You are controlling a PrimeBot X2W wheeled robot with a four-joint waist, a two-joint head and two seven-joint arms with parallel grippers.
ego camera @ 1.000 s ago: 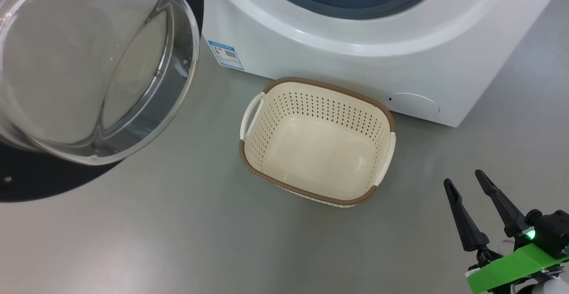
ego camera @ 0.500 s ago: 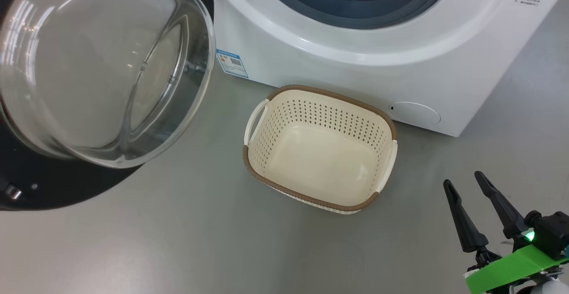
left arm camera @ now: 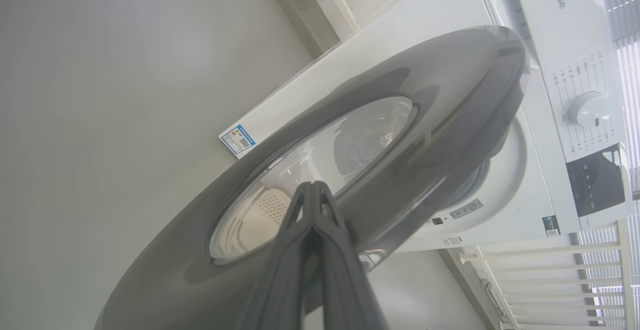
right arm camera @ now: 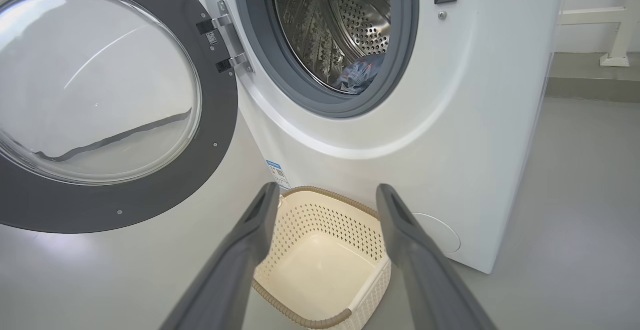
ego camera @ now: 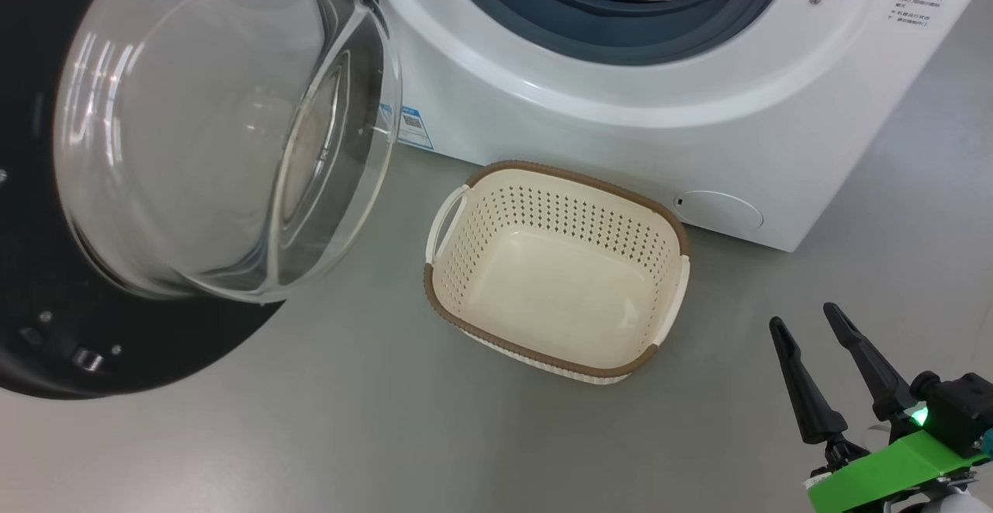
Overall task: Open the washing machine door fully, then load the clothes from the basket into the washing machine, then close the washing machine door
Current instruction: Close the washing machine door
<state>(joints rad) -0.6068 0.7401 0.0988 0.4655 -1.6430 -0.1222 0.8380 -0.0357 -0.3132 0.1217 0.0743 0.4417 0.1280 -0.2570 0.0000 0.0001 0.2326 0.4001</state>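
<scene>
Right hand (ego camera: 803, 317) held spread, nothing gripped, near right of basket (ego camera: 558, 210). Left hand (left arm camera: 312, 186) pinched closed, empty, tips seen before washing machine door (left arm camera: 450, 85); contact unclear.

The head camera looked steeply down from above onto the floor, with the basket (ego camera: 438, 307) mid-frame, the washer (ego camera: 621, 102) showing its lower front along the top, and the door (ego camera: 225, 133) bulging its glass close at the left. The left wrist camera sat rolled on its side, very near the door's outer face, facing the washer beyond it. The right wrist camera sat low and farther back, facing the washer front almost level, into the drum (right arm camera: 345, 25). All three shared the door, the basket and the blue sticker (ego camera: 411, 126).
</scene>
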